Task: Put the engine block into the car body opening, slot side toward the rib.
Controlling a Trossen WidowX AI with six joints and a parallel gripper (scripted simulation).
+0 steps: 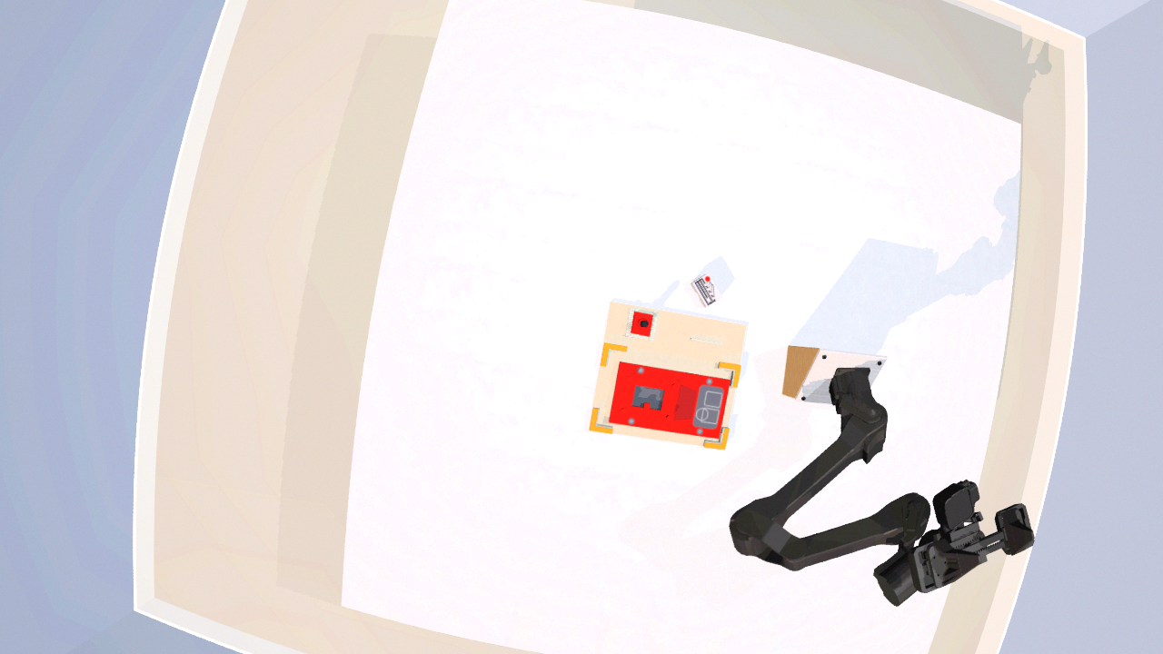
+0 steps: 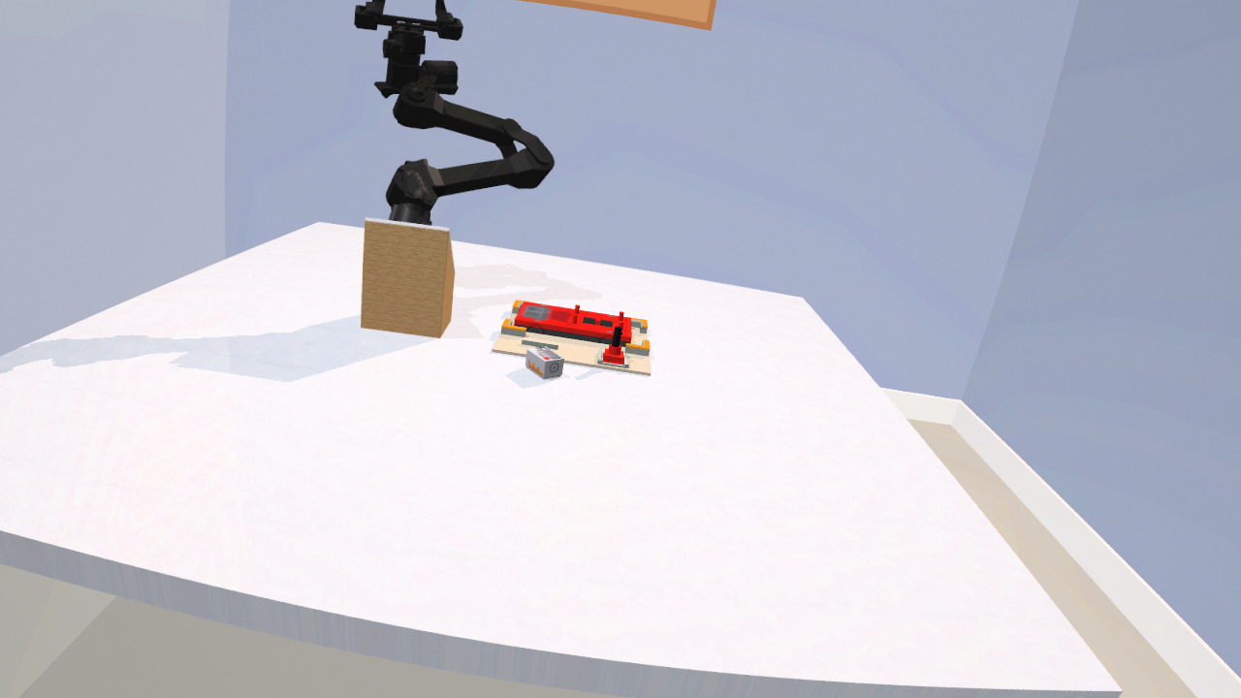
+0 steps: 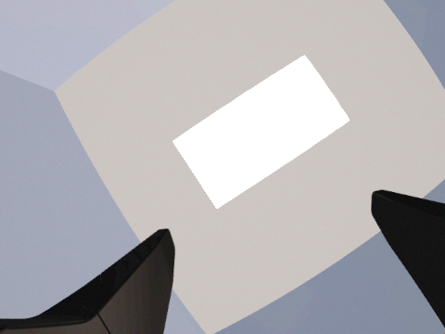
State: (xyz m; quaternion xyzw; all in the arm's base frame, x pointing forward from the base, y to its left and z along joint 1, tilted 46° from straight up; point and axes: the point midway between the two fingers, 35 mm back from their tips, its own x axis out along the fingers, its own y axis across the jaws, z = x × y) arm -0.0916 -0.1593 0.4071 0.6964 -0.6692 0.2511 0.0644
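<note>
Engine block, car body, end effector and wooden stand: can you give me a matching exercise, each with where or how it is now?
1. engine block
2. car body
3. end effector
4. wooden stand

A. open
B. beside the board
C. under the arm
D. between orange corners

Pairs: 1-B, 2-D, 3-A, 4-C

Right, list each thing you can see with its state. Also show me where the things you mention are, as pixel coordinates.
Pincer (image 1: 979,546) (image 3: 273,222): open, nothing held, pointing up
Engine block (image 1: 704,290) (image 2: 544,363): on the table, outside the car body
Car body (image 1: 673,390) (image 2: 568,323): lying flat between corner brackets
Opening (image 1: 648,397): engine block not in it
Arm (image 1: 830,480) (image 2: 486,172): folded, raised
</note>
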